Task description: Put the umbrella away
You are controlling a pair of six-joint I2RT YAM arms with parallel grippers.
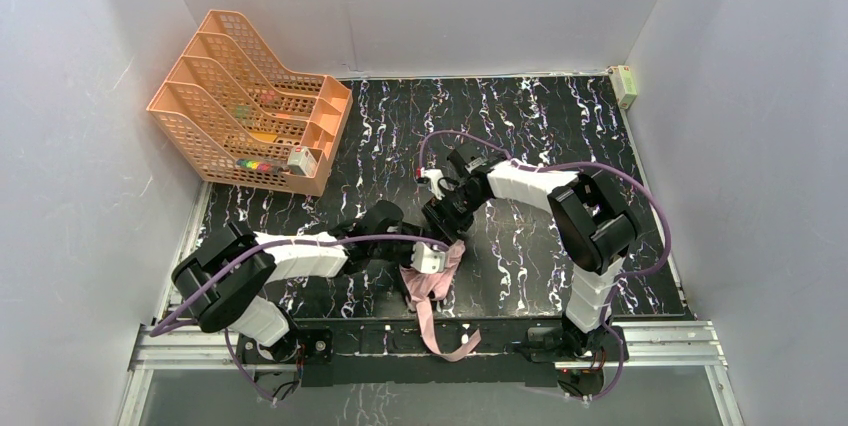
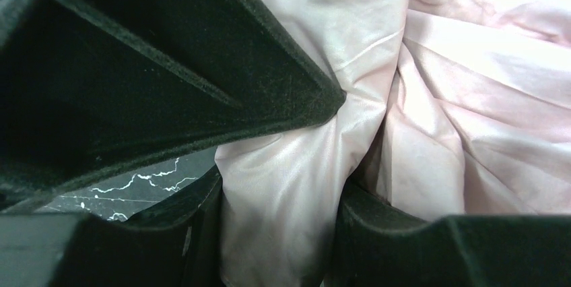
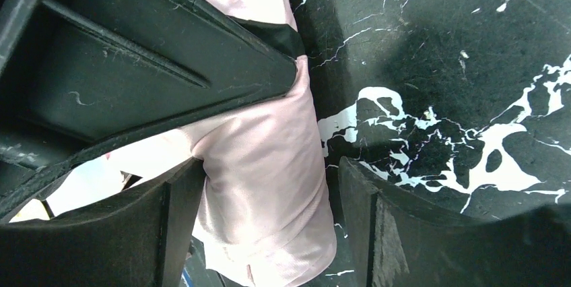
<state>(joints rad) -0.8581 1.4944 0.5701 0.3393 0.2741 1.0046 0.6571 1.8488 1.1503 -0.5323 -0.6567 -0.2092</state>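
The umbrella [image 1: 436,284] lies bunched near the table's front edge, pale pink fabric up, and a pink strip of it hangs over the front rail. My left gripper [image 1: 428,259] is on its upper end. In the left wrist view the pink fabric [image 2: 283,186] fills the gap and presses against both black fingers [image 2: 168,240], so my left gripper [image 2: 279,233] is shut on it. My right gripper [image 1: 450,218] is just behind the bundle. In the right wrist view a pink fold [image 3: 262,186] sits between the jaws of my right gripper [image 3: 269,226]. The fold touches the left finger [image 3: 135,233] and stands apart from the right one.
An orange mesh file rack [image 1: 250,106] stands at the back left with small items in it. A small box [image 1: 623,84] sits in the back right corner. A metal rail [image 1: 660,341] runs along the front edge. Grey walls enclose the black marbled table [image 1: 540,116].
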